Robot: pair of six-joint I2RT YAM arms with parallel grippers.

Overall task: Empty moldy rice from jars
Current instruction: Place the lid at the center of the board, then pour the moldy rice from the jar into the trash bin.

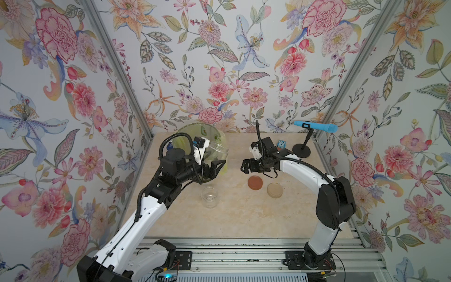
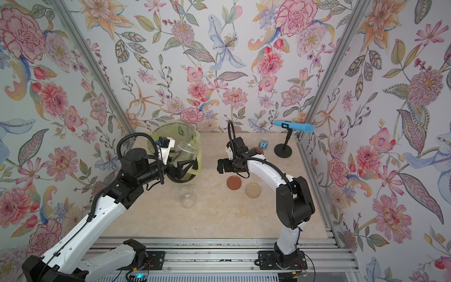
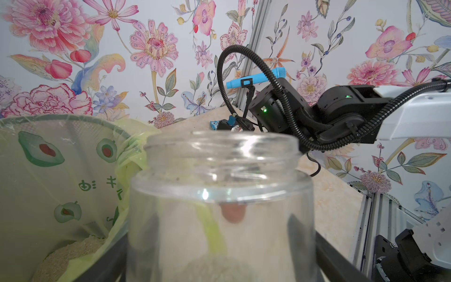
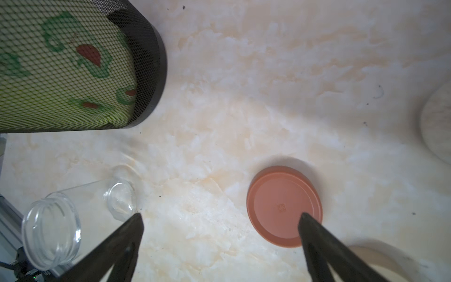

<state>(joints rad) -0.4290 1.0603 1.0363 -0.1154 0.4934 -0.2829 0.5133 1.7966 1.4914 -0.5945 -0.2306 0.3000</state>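
The green-lined bin [image 1: 195,127] sits left of centre in both top views, with the moldy rice [image 3: 68,254] heaped in its bottom. My left gripper [image 1: 216,164] is clamped on a jar [image 3: 219,195] tipped at the bin's right edge; it looks drained. The right gripper [image 4: 219,214] gapes empty above the reddish-brown lid [image 4: 283,206]. Next I'd stand this jar beside the empty jar [image 1: 209,196]

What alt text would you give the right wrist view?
The right gripper is open over the marbled table, a reddish-brown lid lying flat by one of its fingers. An empty lidless jar stands near a black mesh bin.
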